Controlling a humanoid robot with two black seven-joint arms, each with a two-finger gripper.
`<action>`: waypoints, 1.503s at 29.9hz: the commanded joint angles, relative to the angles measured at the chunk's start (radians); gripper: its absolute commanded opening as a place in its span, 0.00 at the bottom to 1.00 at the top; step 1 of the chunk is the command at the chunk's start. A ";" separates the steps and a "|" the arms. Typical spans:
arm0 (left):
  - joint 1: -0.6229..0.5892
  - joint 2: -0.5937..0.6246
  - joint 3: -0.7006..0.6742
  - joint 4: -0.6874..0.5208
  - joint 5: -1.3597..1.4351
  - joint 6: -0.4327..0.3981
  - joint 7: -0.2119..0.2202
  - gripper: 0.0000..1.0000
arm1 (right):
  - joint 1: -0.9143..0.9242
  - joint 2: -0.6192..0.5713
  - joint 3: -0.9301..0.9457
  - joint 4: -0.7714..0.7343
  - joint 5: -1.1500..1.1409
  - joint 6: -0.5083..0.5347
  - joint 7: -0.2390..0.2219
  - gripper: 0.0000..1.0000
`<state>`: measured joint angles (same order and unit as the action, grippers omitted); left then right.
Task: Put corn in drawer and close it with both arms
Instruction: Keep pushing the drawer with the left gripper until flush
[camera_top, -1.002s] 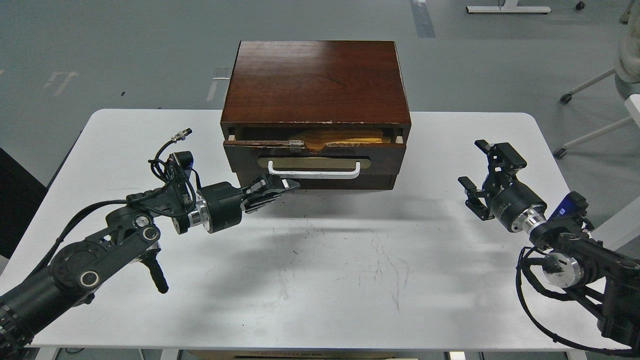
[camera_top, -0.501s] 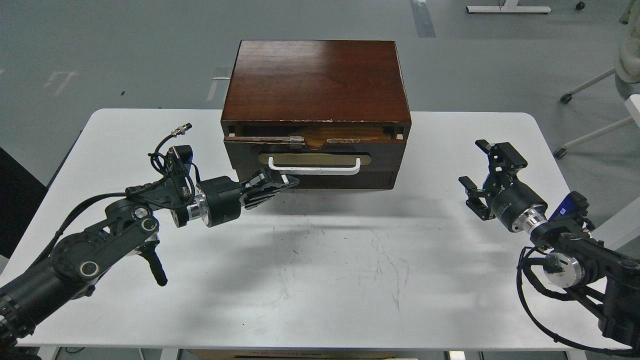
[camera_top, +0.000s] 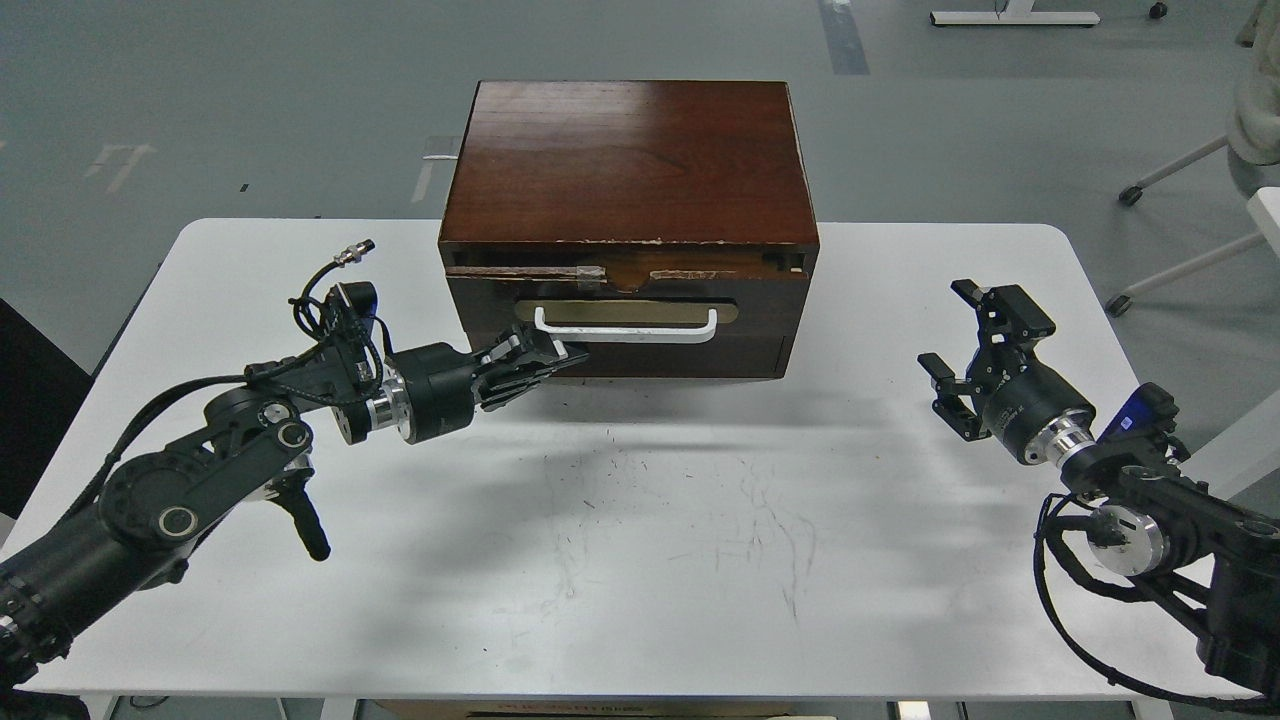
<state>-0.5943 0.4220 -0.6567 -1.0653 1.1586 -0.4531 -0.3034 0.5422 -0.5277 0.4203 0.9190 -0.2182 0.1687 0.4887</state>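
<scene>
Drawer (camera_top: 625, 325) sits almost flush in the box (camera_top: 628, 160), straight ahead of the left claw (camera_top: 548, 358), whose closed fingers press its front just under the handle (camera_top: 626, 330). Corn is hidden. Far right of it, the right claw (camera_top: 962, 340) hovers open over the table (camera_top: 640, 560).

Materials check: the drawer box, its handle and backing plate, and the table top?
Drawer box: looks like wood, dark reddish-brown with a glossy finish; grain lines and a light glare show, and the chipped front edge exposes paler material. Handle: smooth white bar, plastic or painted metal, hard to tell. Backing plate: tan, dull sheen, possibly brass. Table top: white laminate-like surface, matte, scuffed with dark scratches.
</scene>
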 joint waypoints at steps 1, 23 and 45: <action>-0.009 -0.002 0.002 0.022 -0.003 -0.002 -0.002 0.00 | -0.001 0.000 0.000 0.000 -0.001 0.000 0.000 1.00; -0.052 -0.020 0.005 0.070 -0.056 -0.030 -0.002 0.00 | -0.001 -0.001 0.002 0.000 0.000 0.000 0.000 1.00; -0.052 -0.020 0.002 0.108 -0.057 -0.035 -0.003 0.00 | -0.002 0.000 0.002 0.000 0.000 0.000 0.000 1.00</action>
<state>-0.6478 0.4037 -0.6520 -0.9617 1.0996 -0.4874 -0.3097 0.5399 -0.5292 0.4231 0.9188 -0.2177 0.1687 0.4887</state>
